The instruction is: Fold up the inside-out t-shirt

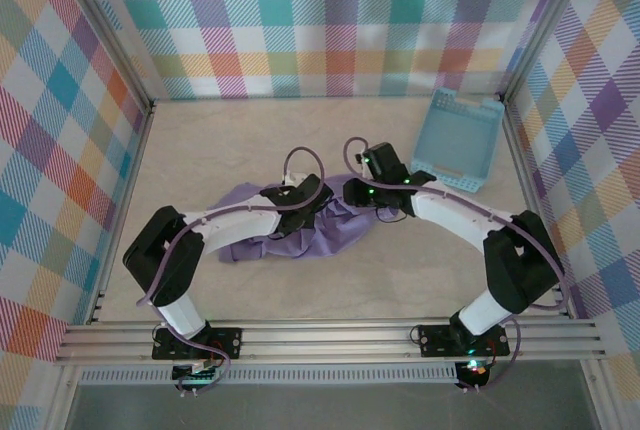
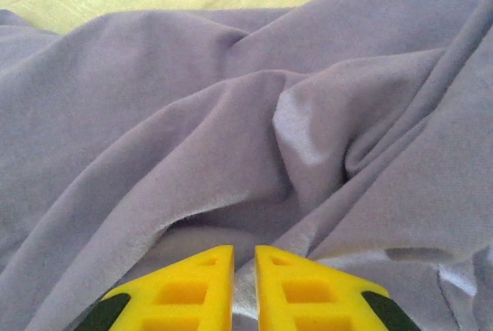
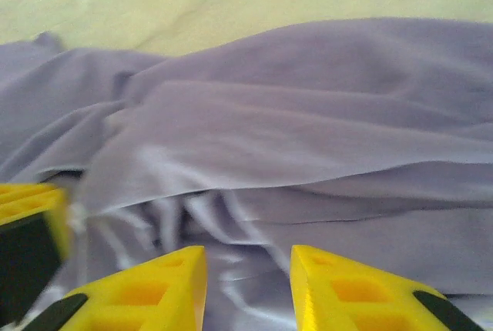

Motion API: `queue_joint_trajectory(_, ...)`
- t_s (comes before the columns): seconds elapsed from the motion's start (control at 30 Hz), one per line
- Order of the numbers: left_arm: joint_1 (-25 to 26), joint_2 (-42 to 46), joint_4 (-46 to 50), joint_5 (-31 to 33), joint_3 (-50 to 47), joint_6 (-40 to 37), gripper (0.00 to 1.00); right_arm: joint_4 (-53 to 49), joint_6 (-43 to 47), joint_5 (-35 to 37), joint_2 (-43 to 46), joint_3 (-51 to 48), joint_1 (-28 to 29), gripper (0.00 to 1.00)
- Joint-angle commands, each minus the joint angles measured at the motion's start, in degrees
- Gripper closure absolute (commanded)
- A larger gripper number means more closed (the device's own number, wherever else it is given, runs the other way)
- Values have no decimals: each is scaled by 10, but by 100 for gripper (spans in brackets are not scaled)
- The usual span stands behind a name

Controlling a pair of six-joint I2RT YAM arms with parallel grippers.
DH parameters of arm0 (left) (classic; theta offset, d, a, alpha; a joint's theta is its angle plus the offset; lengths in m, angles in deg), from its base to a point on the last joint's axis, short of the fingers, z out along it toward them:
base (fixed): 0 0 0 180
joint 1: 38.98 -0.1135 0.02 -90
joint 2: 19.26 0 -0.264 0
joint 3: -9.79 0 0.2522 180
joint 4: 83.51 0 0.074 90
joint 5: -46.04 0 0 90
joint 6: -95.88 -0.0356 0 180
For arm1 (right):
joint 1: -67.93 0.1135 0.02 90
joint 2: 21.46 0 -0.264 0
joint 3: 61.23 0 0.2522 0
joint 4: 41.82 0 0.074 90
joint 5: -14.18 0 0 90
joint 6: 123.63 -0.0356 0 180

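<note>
The lavender t-shirt lies crumpled in a heap at the middle of the table. My left gripper is down on its upper middle. In the left wrist view the left gripper has its yellow fingers nearly together, with an empty gap between them. My right gripper is at the heap's right end. In the right wrist view the right gripper stands with its fingers apart over wrinkled t-shirt cloth. The left gripper's yellow finger shows at that view's left edge.
A light blue slotted basket lies at the back right, near the right wall. Plaid walls close the table on three sides. Bare beige tabletop surrounds the heap.
</note>
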Motion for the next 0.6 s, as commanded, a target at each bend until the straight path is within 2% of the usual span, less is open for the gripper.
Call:
queue_joint_trajectory(0.0,-14,27,-27,-22,-26,15,84,9,-19,-52,-44,29,26,67)
queue_joint_trajectory(0.27,-56,43,-56,-74,-66,19,78,33,-54,-63,-129,70,41,72)
queue_joint_trajectory(0.57,-82,30,-63,-88,-71,15,76,32,-56,-70,-169,88,44,73)
